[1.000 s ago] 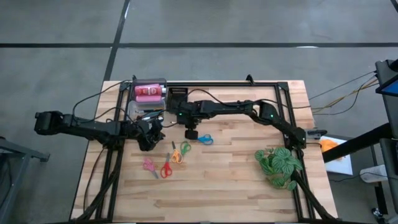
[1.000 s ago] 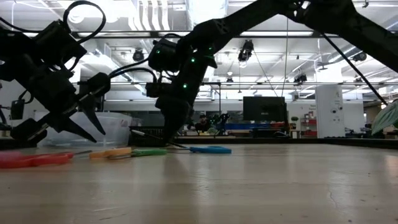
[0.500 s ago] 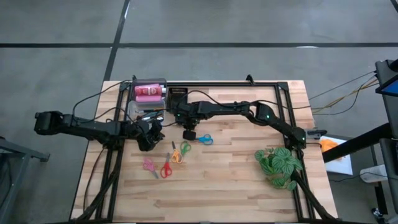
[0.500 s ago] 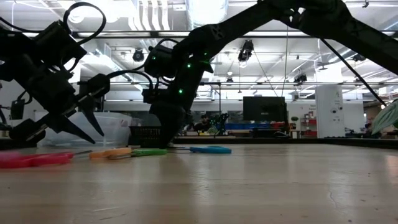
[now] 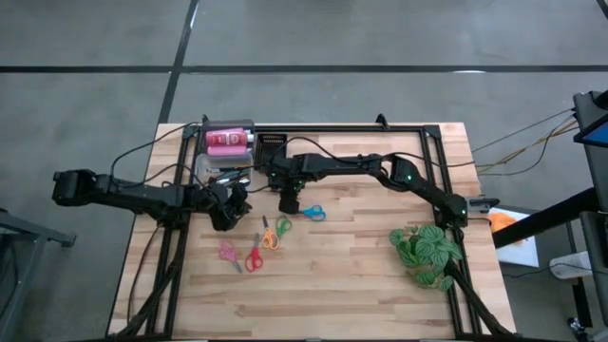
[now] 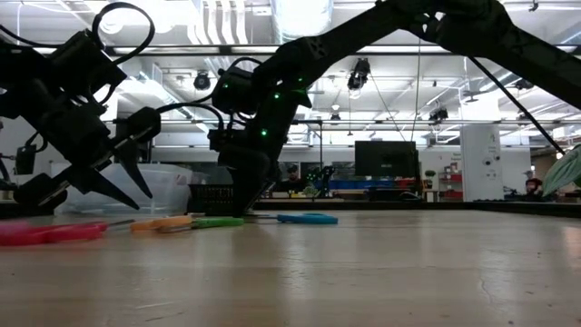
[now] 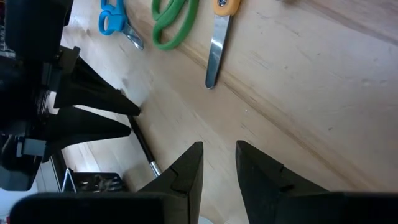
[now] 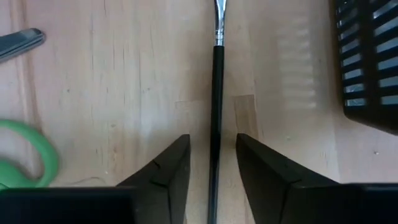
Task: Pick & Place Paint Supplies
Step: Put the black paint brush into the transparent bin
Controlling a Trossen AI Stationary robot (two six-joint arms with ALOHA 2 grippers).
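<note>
My right gripper (image 8: pixel 211 162) is low over the surface (image 5: pixel 361 275), fingers parted with a black-handled brush (image 8: pixel 216 106) lying flat between them. I'm astride it, not squeezing, so I'd call this brush just set down. The black tray (image 8: pixel 370 62) sits just beside it.

My left gripper (image 7: pixel 217 165) hangs near the clear tub (image 5: pixel 211 169), fingers a little apart and holding nothing.

At the back edge, a pink paint bottle (image 5: pixel 226 141) lies by the tub, which has things in it, though I can't make out what.

Plenty is left: blue scissors (image 5: pixel 313 212) just beside my right gripper, the green scissors (image 5: pixel 283 226) and orange scissors (image 5: pixel 271 237) together, and the pink scissors (image 5: pixel 228 253) and red scissors (image 5: pixel 254 259) nearer the front, all loose on the wood. My read: we're at an early-to-middle stage.
</note>
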